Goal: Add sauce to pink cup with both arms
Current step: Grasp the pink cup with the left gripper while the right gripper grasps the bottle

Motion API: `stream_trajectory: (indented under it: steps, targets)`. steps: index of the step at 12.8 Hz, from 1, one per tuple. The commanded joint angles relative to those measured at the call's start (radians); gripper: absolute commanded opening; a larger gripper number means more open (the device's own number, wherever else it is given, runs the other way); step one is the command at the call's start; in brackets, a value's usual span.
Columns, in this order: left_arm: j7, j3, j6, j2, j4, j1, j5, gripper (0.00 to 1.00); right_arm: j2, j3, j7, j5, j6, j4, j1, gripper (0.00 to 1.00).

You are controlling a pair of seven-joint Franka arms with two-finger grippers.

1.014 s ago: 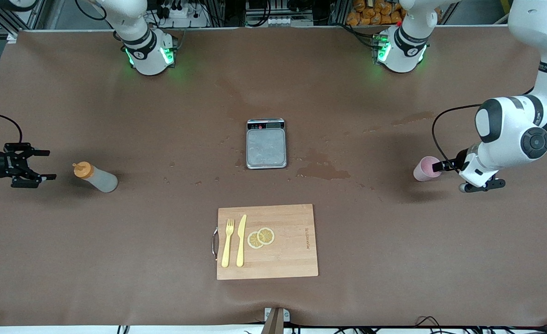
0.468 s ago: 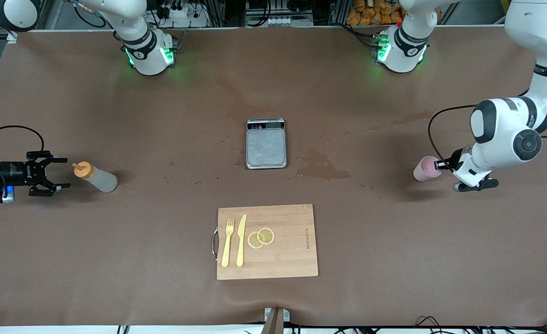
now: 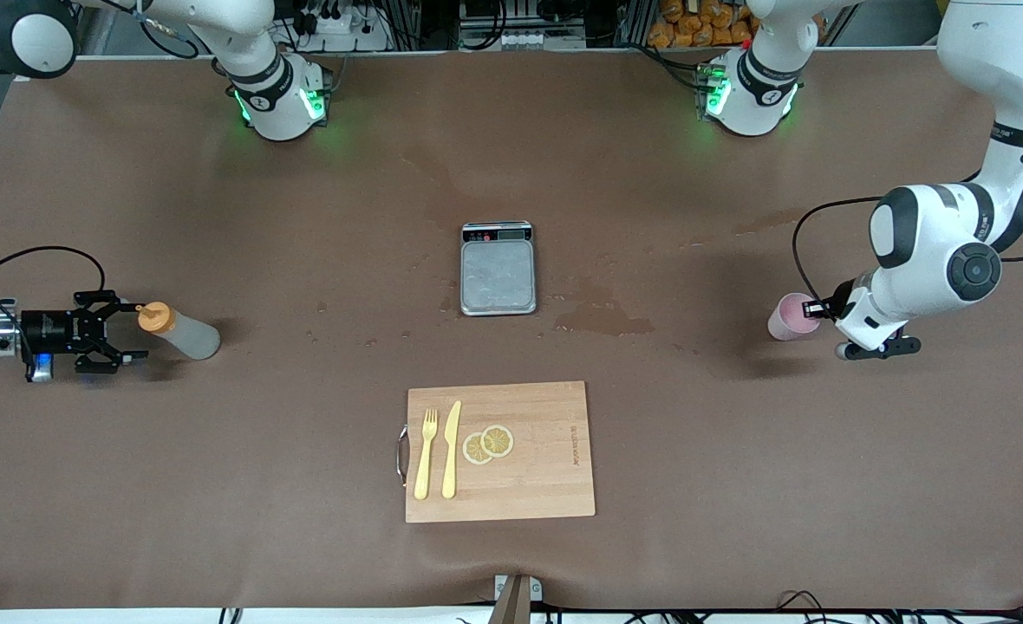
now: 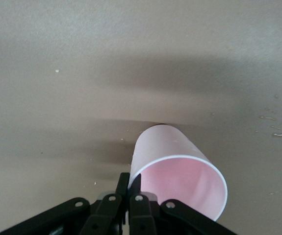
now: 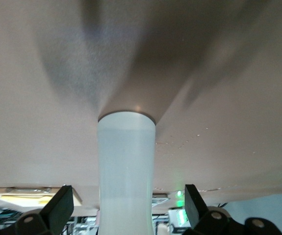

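The sauce bottle [image 3: 184, 333] stands upright near the right arm's end of the table, with its orange cap by my right gripper [image 3: 130, 332]. That gripper is open and low, one finger on each side of the cap end. In the right wrist view the bottle [image 5: 126, 166] stands between the spread fingers [image 5: 57, 210]. The pink cup [image 3: 787, 317] is upright near the left arm's end. My left gripper [image 3: 817, 308] is shut on its rim. The left wrist view shows the cup's mouth [image 4: 180, 181] and the gripper [image 4: 129, 183] pinching its wall.
A steel scale [image 3: 498, 276] sits at the table's middle. A wooden cutting board [image 3: 555, 485] lies nearer the front camera, with a fork [image 3: 426, 453], a knife [image 3: 451, 449] and lemon slices [image 3: 488, 444] on it. Wet stains [image 3: 602, 319] lie beside the scale.
My right gripper has come down to the bottle, and its fingers now flank the cap. My left gripper, with the cup, has shifted slightly toward the table's middle.
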State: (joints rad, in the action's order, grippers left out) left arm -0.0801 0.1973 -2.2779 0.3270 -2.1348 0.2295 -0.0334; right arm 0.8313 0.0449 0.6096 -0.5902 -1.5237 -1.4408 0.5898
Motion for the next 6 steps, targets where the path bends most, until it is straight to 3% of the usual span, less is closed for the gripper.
stream_trajectory:
  steps: [1, 4, 6]
  targets:
    - [-0.030, 0.045, 0.104, -0.043, 0.057, -0.001, -0.002, 0.00, 0.048, 0.018, 0.013, -0.042, 0.007, 0.036, 0.039, 1.00]
    - [-0.203, 0.175, 0.279, -0.045, 0.194, -0.001, -0.002, 0.00, 0.063, 0.018, 0.022, -0.045, 0.004, 0.034, 0.036, 1.00]
    - [-0.324, 0.276, 0.307, -0.037, 0.246, -0.004, -0.003, 0.00, 0.065, 0.020, 0.039, -0.071, 0.010, 0.033, 0.030, 1.00]
